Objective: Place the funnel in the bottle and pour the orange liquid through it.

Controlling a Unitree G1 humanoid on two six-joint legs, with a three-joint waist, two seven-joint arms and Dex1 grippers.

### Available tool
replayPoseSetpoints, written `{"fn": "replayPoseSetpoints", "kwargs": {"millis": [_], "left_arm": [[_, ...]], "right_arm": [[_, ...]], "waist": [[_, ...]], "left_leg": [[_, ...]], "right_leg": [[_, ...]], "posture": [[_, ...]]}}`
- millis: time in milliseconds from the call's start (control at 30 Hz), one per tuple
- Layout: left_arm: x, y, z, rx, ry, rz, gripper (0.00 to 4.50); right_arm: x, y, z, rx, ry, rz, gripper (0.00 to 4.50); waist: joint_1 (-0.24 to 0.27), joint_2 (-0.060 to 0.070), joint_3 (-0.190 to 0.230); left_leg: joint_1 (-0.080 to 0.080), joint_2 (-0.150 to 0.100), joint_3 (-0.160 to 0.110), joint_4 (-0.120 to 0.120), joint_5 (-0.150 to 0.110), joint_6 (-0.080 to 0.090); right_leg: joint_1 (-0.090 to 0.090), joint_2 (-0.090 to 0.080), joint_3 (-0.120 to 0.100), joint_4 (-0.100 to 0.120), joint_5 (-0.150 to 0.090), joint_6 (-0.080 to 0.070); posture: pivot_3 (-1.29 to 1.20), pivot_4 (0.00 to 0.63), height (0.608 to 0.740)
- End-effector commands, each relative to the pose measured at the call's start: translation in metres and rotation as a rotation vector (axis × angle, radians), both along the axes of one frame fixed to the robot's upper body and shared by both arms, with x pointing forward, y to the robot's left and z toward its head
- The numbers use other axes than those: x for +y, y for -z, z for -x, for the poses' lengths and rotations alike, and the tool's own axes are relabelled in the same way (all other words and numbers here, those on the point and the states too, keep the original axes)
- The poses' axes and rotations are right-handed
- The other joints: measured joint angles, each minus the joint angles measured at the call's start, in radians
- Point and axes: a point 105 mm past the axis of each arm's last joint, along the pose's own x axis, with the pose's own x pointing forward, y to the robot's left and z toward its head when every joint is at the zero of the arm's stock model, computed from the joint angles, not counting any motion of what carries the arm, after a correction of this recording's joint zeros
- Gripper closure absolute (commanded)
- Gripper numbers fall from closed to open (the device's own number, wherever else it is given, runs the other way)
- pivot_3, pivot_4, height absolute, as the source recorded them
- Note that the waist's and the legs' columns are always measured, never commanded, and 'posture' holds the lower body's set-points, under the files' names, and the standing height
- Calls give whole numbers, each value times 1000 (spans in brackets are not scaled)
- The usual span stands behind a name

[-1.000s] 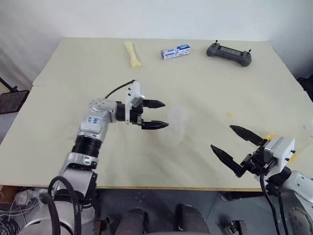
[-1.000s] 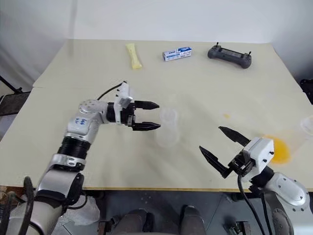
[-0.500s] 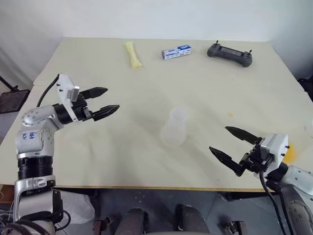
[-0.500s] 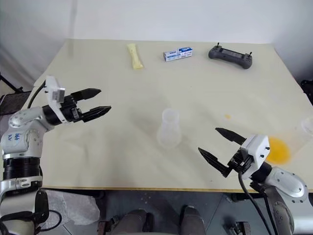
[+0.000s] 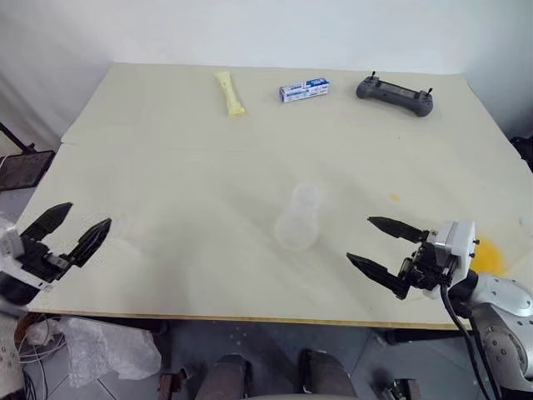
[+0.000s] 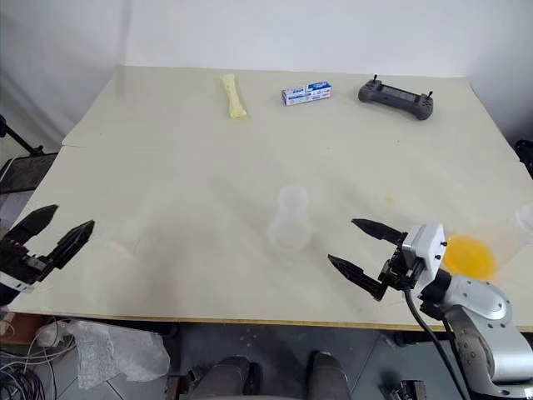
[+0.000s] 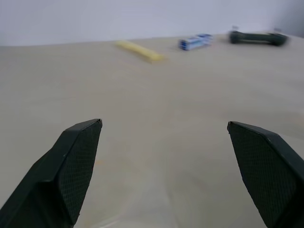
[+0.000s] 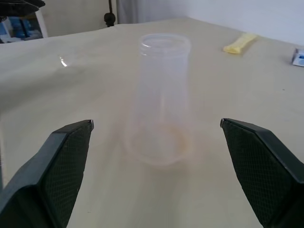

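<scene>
The clear bottle (image 5: 300,218) stands upright in the middle of the table, with nothing in its neck. My right gripper (image 5: 360,238) is open just to its right, pointing at it; the right wrist view has the bottle (image 8: 161,99) straight ahead between the fingers. The orange liquid (image 6: 468,257) is a round patch behind that hand, near the table's right front corner. My left gripper (image 6: 72,216) hangs open and empty at the table's left front edge. A faint clear glint (image 8: 61,61) on the table ahead of it may be the funnel; I cannot tell.
At the back of the table (image 5: 166,167) lie a pale yellow wrapped stick (image 5: 229,92), a blue and white box (image 5: 303,88) and a black controller (image 5: 394,90). A small orange spot (image 5: 393,197) marks the tabletop. Something clear sits at the right edge (image 6: 525,218).
My left arm has swung away from the bottle, leftward and back to the table's left front edge, staying open. The bottle stays put. The right gripper has hardly moved.
</scene>
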Motion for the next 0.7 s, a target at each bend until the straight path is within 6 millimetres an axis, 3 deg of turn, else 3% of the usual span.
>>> {"fn": "replayPoseSetpoints", "kwargs": {"millis": [33, 267, 467, 700], "left_arm": [[-6, -3, 17, -20, -61, -4, 8], [-8, 17, 34, 38, -150, 21, 8], [-4, 31, 20, 63, -252, 29, 8], [-9, 44, 4, 113, -311, 35, 8]], "right_arm": [[3, -4, 2, -3, -38, -8, 0], [6, -2, 2, 7, -65, -12, 0], [8, 0, 5, 13, -100, -9, 0], [19, 5, 26, 17, -243, 23, 0]], "waist": [[-1, 0, 0], [1, 0, 0], [2, 0, 0], [1, 0, 0]], "left_leg": [[0, 0, 0, 0, 0, 0], [0, 2, 1, 0, -1, -1], [0, 1, 0, 0, -1, -1], [0, 2, 1, -1, -1, -1]], "right_leg": [[0, 0, 0, 0, 0, 0], [0, 1, 1, -5, -1, -1], [0, 1, 1, -6, -1, -2], [-1, 2, 2, -5, -1, -2]], "posture": [[0, 150, 740], [0, 150, 740], [0, 150, 740], [0, 150, 740]]}}
